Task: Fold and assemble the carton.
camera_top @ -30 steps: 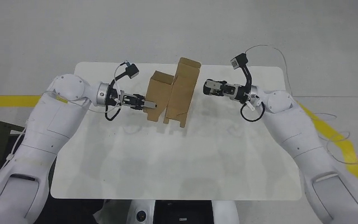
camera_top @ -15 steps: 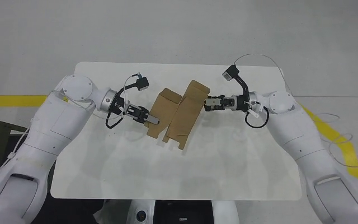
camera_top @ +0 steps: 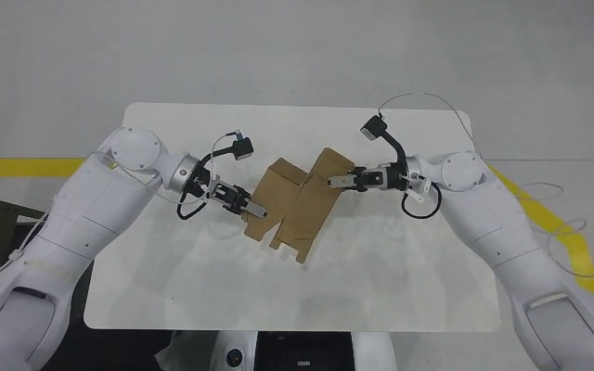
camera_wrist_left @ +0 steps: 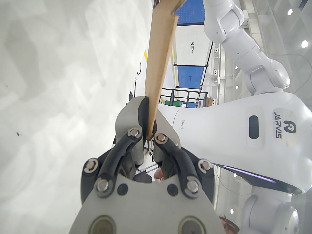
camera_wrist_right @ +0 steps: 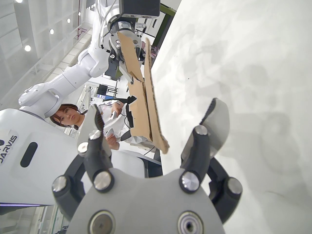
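The flat brown carton (camera_top: 299,199) is held up over the middle of the white counter (camera_top: 186,278). Its left edge is pinched tight by the left pincer (camera_top: 253,211). The right pincer (camera_top: 336,182) is spread wide at the carton's far right corner.

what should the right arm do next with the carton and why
Probably close the right jaws on the carton. They stand open and the carton's near corner appears to lie between them, while the left jaws are shut on its opposite edge, so a second grip would let both arms work the fold.
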Controlling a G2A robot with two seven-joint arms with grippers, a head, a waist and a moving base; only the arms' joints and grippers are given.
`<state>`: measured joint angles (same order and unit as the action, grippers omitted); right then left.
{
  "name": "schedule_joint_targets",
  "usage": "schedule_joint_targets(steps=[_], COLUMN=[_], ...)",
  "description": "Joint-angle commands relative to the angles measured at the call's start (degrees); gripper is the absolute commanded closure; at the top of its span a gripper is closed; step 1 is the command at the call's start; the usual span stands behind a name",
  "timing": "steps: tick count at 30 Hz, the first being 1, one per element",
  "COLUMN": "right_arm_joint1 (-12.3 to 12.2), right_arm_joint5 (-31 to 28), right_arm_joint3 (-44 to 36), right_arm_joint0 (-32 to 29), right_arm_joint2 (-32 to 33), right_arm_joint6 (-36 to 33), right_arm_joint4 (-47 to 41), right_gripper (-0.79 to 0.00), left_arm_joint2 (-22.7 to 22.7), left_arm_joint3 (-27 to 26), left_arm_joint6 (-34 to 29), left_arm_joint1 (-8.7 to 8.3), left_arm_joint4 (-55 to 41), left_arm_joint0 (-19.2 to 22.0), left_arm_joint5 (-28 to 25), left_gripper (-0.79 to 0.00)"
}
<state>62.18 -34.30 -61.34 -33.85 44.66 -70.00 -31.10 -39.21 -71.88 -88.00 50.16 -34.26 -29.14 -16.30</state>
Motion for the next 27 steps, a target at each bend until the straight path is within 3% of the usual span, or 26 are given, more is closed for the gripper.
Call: schedule_joint_targets(steps=[1,6,9,12,14,15,16,27], right_arm_joint1=[-0.2,-0.6,-0.7,-0.8,-0.9,-1.0,-1.0,-1.0], right_arm_joint5=[0.0,0.3,0.8,1.1,1.3,1.2,1.1,-3.9], right_arm_joint3=[-0.2,-0.3,-0.5,-0.6,-0.5,-0.4,-0.3,2.8], right_arm_joint0=[0.0,-0.1,-0.1,-0.1,0.0,0.0,0.0,0.0], right_arm_joint2=[-0.3,-1.2,-1.8,-2.2,-2.5,-2.6,-2.6,-0.8], right_arm_joint6=[0.0,-0.3,-0.8,-1.1,-1.3,-1.2,-1.1,3.9], right_arm_joint4=[-0.5,-2.2,-3.5,-4.5,-4.9,-5.1,-5.5,-7.6], right_gripper=[-0.194,-0.052,0.000,0.000,0.000,0.000,0.000,0.000], left_arm_joint2=[0.5,1.5,2.0,2.3,2.3,2.3,2.3,-1.1], left_arm_joint3=[0.1,0.2,0.4,0.7,0.9,1.0,1.1,6.2], left_arm_joint6=[0.0,0.0,0.0,0.0,0.1,0.4,0.6,8.3], left_arm_joint1=[-0.18,-0.57,-0.70,-0.77,-0.81,-0.82,-0.83,-0.50], left_arm_joint4=[-0.3,-0.7,-0.9,-1.2,-1.4,-1.3,-1.5,-5.1], left_arm_joint0=[0.2,0.7,1.0,1.2,1.4,1.4,1.4,1.2], left_arm_joint5=[0.0,0.0,0.0,0.0,-0.1,-0.4,-0.6,-7.2], left_gripper=[0.000,0.000,0.000,0.000,-0.277,-0.727,-0.785,-0.785])
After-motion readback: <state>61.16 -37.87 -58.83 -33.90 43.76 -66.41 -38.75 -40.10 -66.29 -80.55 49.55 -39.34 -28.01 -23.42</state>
